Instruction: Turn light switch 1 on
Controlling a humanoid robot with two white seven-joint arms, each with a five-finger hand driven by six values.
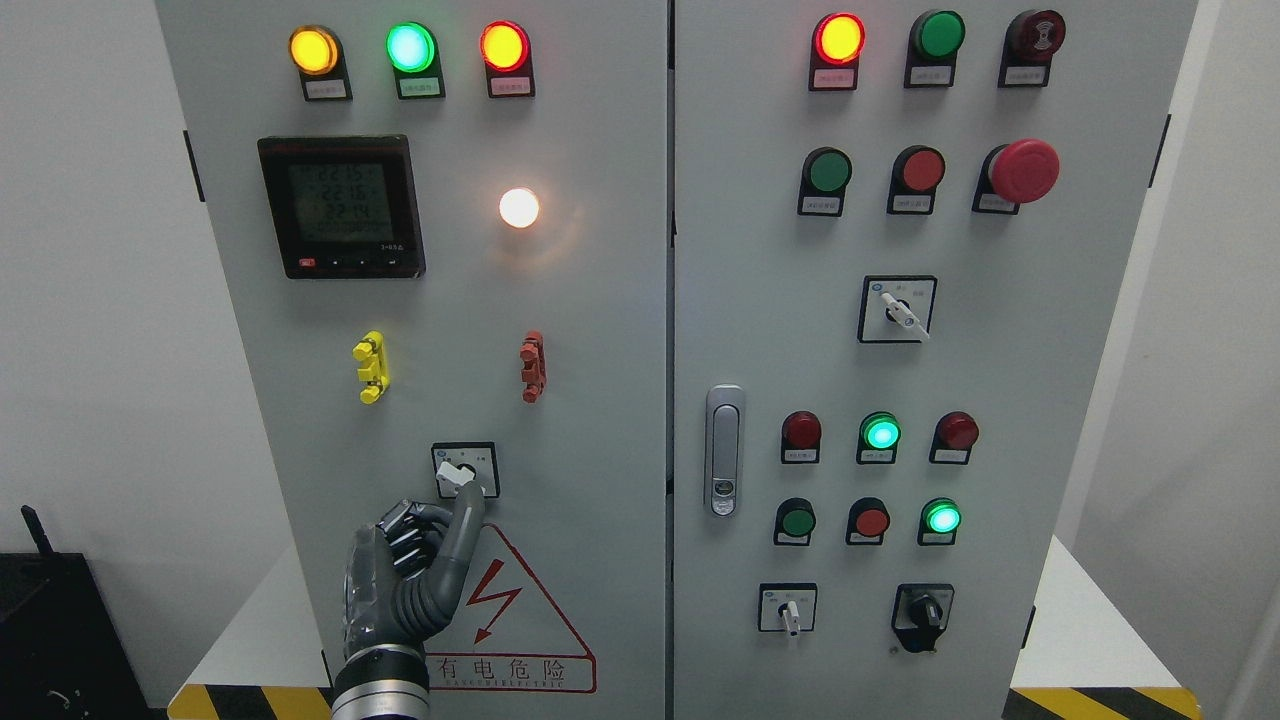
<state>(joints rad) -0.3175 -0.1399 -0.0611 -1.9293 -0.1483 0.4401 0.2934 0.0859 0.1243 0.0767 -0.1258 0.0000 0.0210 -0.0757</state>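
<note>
A small rotary selector switch [463, 470] with a white knob sits low on the left cabinet door [600, 400]. The knob is turned to point to the left. My left hand [432, 528] rises from the bottom edge just below it. One grey finger [466, 510] is stretched up with its tip against the underside of the knob, and the other fingers are curled into the palm. Above the switch, a round white lamp [519, 207] glows. My right hand does not appear.
The left door also carries a digital meter [341, 206], three lit lamps across the top, a yellow clip [370, 367], a red clip [533, 366] and a red warning triangle [510, 610]. The right door has a handle [724, 449], push buttons, lamps, a red mushroom button [1024, 170] and more selector switches.
</note>
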